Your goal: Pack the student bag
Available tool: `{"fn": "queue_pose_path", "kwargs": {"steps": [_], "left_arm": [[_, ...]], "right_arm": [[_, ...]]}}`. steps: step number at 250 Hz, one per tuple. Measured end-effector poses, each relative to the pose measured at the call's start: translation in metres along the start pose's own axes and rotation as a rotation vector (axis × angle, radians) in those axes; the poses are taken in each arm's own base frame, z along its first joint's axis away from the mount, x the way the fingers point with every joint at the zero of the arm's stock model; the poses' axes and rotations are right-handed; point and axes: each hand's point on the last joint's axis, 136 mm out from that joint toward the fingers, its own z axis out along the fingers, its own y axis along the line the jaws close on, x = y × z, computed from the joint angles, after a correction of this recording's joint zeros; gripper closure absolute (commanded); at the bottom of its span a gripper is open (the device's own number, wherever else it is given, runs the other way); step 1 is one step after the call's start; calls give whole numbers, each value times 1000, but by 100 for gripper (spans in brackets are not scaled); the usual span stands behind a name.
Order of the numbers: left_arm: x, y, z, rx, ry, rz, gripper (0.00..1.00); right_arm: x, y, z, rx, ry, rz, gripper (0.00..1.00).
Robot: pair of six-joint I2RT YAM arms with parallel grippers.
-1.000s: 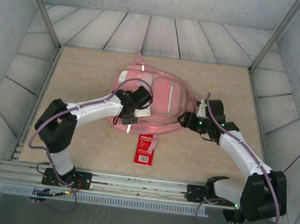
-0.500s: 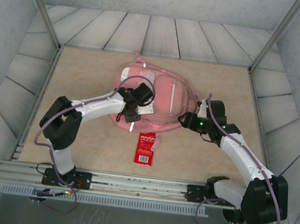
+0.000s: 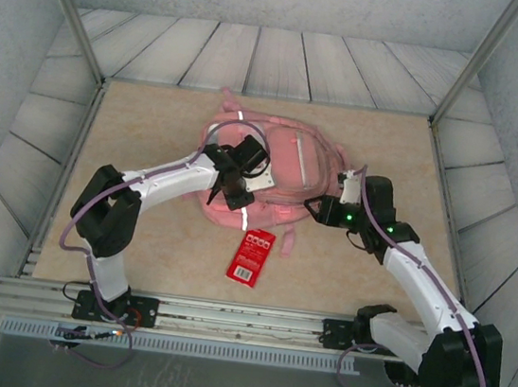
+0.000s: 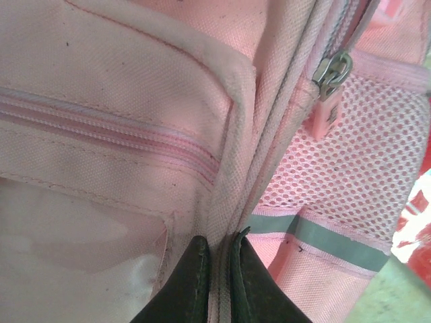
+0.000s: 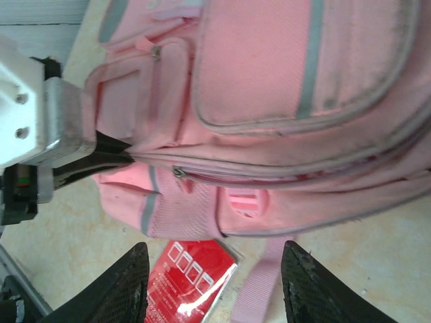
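Now pinching a seam (image 4: 229,175) of the student bag (image 3: 277,163), lying on the desk (image 3: 154,122), with the left tool (image 4: 221,243) clamped narrow on it. Hovering the right tool (image 5: 215,247) spread and empty just beside. Possibly slipping off such thin fabric when pulling, or dragging the bag over the red packet (image 3: 251,255).

The left arm (image 3: 160,181) reaches forward and inward, elbow out to the left, wrist tipped down. The left gripper (image 4: 219,245) pinches a seam of the backpack (image 4: 135,81) between nearly touching fingers. The right arm (image 3: 420,277) bends inward, and the right gripper (image 5: 215,250) has its jaws wide apart, holding nothing.
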Motion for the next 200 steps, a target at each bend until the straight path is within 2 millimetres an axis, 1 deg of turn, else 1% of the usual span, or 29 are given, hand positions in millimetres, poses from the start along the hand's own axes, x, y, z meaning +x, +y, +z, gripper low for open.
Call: {"fn": "queue_pose_path", "kwargs": {"steps": [32,63,79,96,113,138,165,200], "left_arm": [[-7,-8,0,52,-33,-53,100],[-14,-17,-1,105,-63,-104,100],[-18,-20,-3,130,-77,-128,100],[-22,-24,-5,155,-90,-152,100],[-26,-27,-7,179,-103,-178,100],[-30,-30,-9,213,-119,-214,100],[-33,-32,-11,240,-131,-246,100],[-37,-34,-13,271,-144,-277,100]], "right_arm": [[1,12,2,-54,3,-37,49],[11,24,10,-95,28,-90,50],[17,30,18,-109,53,-115,53],[24,32,27,-108,71,-134,59],[29,30,35,-93,76,-145,63],[32,21,44,-51,62,-138,62],[30,10,51,0,46,-125,62],[26,6,58,17,30,-123,62]]}}
